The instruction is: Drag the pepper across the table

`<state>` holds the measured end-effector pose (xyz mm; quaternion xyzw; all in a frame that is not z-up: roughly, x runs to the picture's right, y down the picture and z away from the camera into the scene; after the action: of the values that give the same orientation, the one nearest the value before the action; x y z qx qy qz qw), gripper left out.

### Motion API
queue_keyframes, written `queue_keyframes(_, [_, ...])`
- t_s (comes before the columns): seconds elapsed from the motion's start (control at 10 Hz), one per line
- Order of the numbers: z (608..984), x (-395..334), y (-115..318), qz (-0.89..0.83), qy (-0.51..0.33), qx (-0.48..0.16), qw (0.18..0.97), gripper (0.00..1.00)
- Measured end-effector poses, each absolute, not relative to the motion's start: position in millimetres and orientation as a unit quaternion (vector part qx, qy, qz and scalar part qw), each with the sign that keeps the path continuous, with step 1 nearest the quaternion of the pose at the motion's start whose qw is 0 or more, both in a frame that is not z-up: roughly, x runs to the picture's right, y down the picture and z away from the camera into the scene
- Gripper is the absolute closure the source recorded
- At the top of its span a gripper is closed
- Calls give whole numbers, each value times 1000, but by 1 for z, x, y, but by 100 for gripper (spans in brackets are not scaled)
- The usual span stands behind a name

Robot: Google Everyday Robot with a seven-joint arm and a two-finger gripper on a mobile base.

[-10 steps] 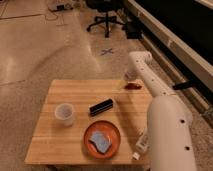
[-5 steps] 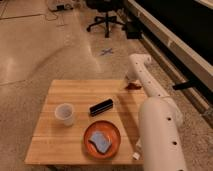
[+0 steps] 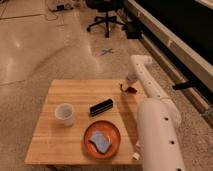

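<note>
The small dark-red pepper point(image 3: 131, 90) lies at the far right edge of the light wooden table point(image 3: 65, 92). My gripper point(image 3: 125, 86) is at the end of the white arm, down near the tabletop, just above the pepper. The arm's forearm point(image 3: 145, 80) runs from the big white body point(image 3: 157, 135) at the table's right side and hides part of that edge. Whether the gripper touches the pepper is not clear.
A black rectangular bar point(image 3: 101, 107) lies mid-table. A translucent cup point(image 3: 65, 114) stands at the left. An orange plate point(image 3: 114, 131) with a blue sponge point(image 3: 100, 142) sits at the front. An office chair point(image 3: 106, 15) stands on the floor behind.
The arm has come down a little at the table's right side. The gripper and the pepper stay at about the same spot at the far right edge.
</note>
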<state>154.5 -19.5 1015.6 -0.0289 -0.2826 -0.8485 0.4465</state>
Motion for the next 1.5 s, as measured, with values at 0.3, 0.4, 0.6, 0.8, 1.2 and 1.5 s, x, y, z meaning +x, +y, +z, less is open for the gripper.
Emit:
queue_keyframes(0.3, [1010,142,-17,-847,-295,-14,442,97])
queue_keyframes(0.4, [1009,138,-15,-846,-300,-10,441,100])
queue_keyframes(0.6, [1006,130,-9,-843,-311,0,439,100])
queue_keyframes(0.8, [1003,121,-5,-839,-321,11,439,100])
queue_keyframes(1.2, [995,89,1,-835,-343,41,428,100])
queue_keyframes(1.5, [990,61,9,-833,-362,62,415,100])
